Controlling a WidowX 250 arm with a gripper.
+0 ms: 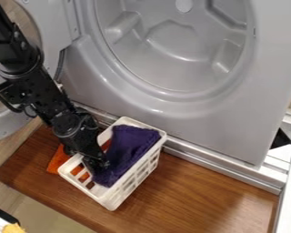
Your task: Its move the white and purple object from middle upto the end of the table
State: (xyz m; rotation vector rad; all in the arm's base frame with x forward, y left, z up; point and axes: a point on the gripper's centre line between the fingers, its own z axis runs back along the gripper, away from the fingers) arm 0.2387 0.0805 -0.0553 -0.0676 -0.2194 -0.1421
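Presumably the white basket (111,196) cradles the purple cloth (131,146) so both travel together; it sits left of centre on the desk (199,195). The gripper (99,163) reaches over its rim to the cloth; whether pinching, I cannot tell.

Large grey front-loader shell (154,107), wide round opening; round grey-rimmed door (9,124) swung open at left. Silver metal rail (218,169) runs along shell's foot. Orange piece of fabric (57,161), left of centre. Small yellow item (13,228), lower-left corner, identity unclear.
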